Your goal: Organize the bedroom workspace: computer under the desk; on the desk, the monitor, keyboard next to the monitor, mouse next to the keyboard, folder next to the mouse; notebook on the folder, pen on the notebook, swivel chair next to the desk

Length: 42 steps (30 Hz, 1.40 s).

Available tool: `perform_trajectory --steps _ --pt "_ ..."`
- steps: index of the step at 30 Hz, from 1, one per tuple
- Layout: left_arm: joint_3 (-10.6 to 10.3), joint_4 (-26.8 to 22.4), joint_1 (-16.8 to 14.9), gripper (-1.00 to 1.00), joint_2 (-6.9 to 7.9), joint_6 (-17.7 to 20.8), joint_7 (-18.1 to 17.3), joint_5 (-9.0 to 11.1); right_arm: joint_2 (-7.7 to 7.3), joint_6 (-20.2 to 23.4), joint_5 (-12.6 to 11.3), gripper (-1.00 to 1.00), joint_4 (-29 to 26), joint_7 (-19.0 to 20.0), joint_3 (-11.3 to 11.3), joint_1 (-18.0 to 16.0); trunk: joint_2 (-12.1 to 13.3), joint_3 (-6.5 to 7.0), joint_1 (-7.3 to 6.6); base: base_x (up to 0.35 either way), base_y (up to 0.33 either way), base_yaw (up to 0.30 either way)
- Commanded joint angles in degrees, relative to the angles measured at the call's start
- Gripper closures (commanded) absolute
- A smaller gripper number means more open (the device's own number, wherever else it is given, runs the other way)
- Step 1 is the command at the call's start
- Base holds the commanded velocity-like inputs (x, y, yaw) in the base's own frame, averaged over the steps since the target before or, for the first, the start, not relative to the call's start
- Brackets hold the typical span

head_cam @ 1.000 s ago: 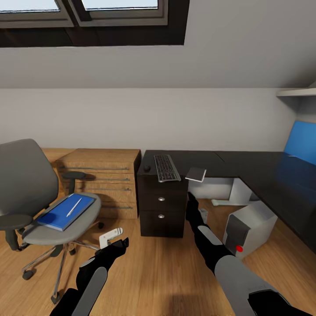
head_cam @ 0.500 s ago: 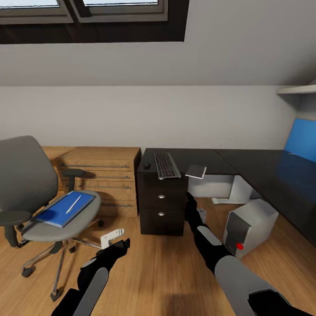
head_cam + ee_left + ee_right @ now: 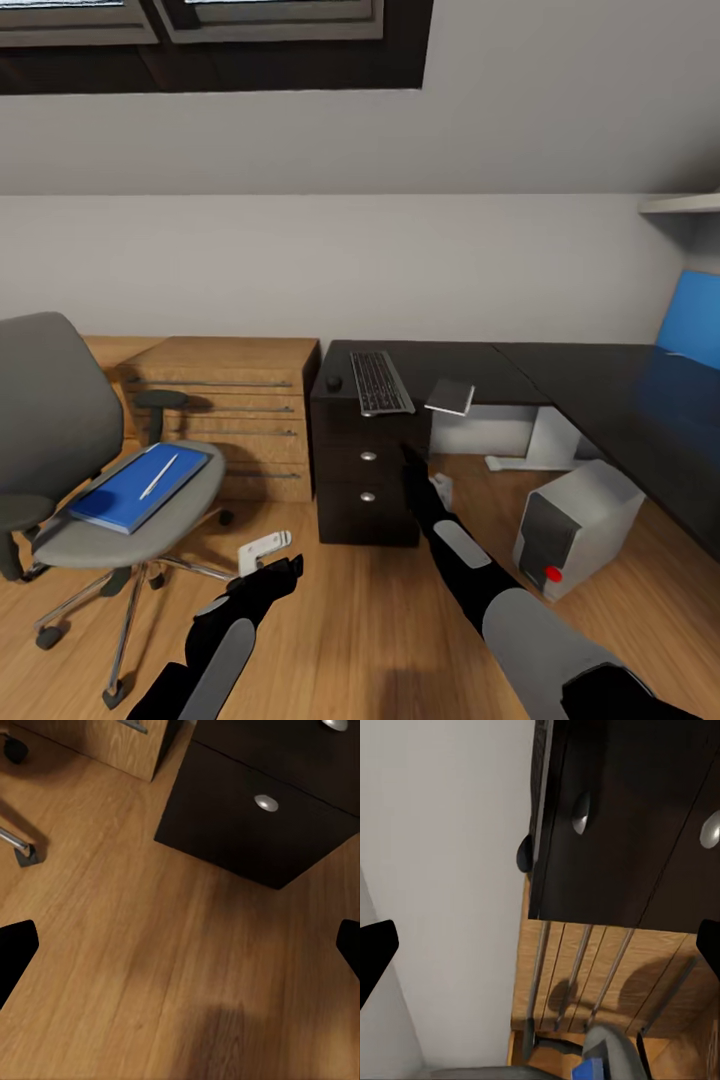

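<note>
The folder (image 3: 135, 487) is seen lying flat on the seat of the swivel chair (image 3: 60, 440), with the pen (image 3: 158, 475) resting on top of it. On the black desk (image 3: 560, 375), the keyboard (image 3: 380, 382) is placed above the drawer unit (image 3: 366, 470), with the mouse (image 3: 334, 383) just beside it and the notebook (image 3: 450, 396) near the desk's front edge. The computer (image 3: 572, 525) is set on the floor under the desk. The left gripper (image 3: 180, 945) is held open over the wood floor (image 3: 150, 967). The right gripper (image 3: 540, 945) is likewise spread open, pointed at the drawer fronts.
</note>
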Motion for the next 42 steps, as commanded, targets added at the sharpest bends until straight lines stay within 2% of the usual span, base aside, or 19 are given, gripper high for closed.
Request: perform_trajectory --steps 1,42 --pt "-0.11 -0.06 -0.05 -1.00 0.03 0.11 0.52 0.45 -0.04 -0.44 -0.57 -1.00 0.07 0.22 0.67 -0.06 -0.03 -0.06 0.01 0.122 0.000 0.000" --pt "-0.91 -0.05 -0.05 -1.00 0.11 0.08 0.56 0.44 -0.21 -0.45 -0.61 -1.00 0.07 -0.18 0.50 -0.06 -0.03 -0.06 0.01 0.190 0.000 0.000"
